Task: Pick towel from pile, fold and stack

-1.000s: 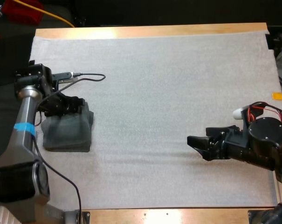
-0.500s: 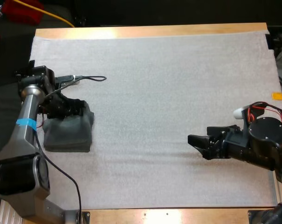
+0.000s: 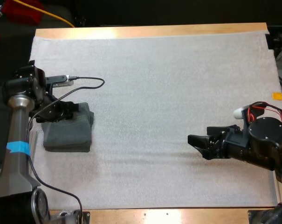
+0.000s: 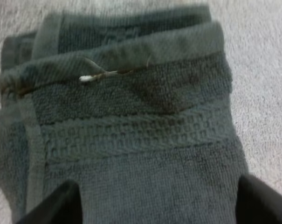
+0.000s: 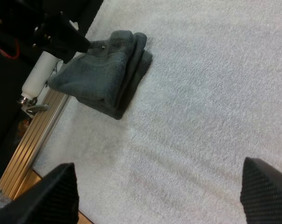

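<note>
Nearest the camera, the high view shows a wooden tabletop (image 3: 178, 215) edge carrying a white mat (image 3: 168, 84). On the right side of the mat, the right pincer (image 3: 196, 145) sits high over bare mat, pointing towards the left, with its fingers apart and nothing between them. Its own wrist view confirms this: the right pincer (image 5: 164, 200) fingers stand wide apart over bare mat, well apart from the towels. Across the mat near its left edge lies the stack (image 3: 68, 133), dark grey-green towels folded and squared. The left pincer (image 3: 72, 111) is at the stack's far edge, well above it. From above, the layers cannot be told apart. The right wrist view supplies that detail: the stack (image 5: 106, 70) presents several rounded folds one upon another. It also shows a metal rail (image 5: 33, 140) running along the mat's border beside the stack, and the left pincer (image 5: 73, 39) at the stack's far end. The left wrist view looks straight down on the stack (image 4: 136, 140), revealing a woven band across the top towel, a hem beyond it and a small white fleck on that hem. There the left pincer (image 4: 154, 210) fingers are spread apart over the top towel, gripping nothing. Beyond the stack the mat runs bare to the far wooden strip.
</note>
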`<action>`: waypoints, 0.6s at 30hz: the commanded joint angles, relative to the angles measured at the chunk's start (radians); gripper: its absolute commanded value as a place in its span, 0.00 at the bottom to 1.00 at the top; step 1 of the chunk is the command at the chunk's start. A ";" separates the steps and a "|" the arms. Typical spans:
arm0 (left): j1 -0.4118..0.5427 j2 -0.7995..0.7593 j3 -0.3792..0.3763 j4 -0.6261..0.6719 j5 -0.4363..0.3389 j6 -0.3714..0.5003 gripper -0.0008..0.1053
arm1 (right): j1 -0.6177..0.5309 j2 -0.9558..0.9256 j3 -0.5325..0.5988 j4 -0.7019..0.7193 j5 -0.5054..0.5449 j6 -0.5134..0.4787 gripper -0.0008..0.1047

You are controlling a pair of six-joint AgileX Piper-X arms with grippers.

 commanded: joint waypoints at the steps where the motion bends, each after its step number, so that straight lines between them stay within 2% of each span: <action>1: -0.001 -0.010 0.002 0.020 -0.011 0.004 0.62 | 0.001 -0.002 0.002 0.001 -0.001 -0.001 0.67; 4: -0.001 -0.012 0.028 0.026 -0.011 0.004 0.62 | 0.001 -0.002 0.002 0.001 -0.001 -0.001 0.67; 7: -0.001 -0.012 0.085 0.010 -0.011 0.004 0.62 | 0.001 -0.002 0.002 0.001 -0.003 -0.001 0.67; 18: -0.001 -0.012 0.297 -0.157 -0.011 0.004 0.62 | 0.001 -0.002 0.002 0.001 -0.003 -0.001 0.67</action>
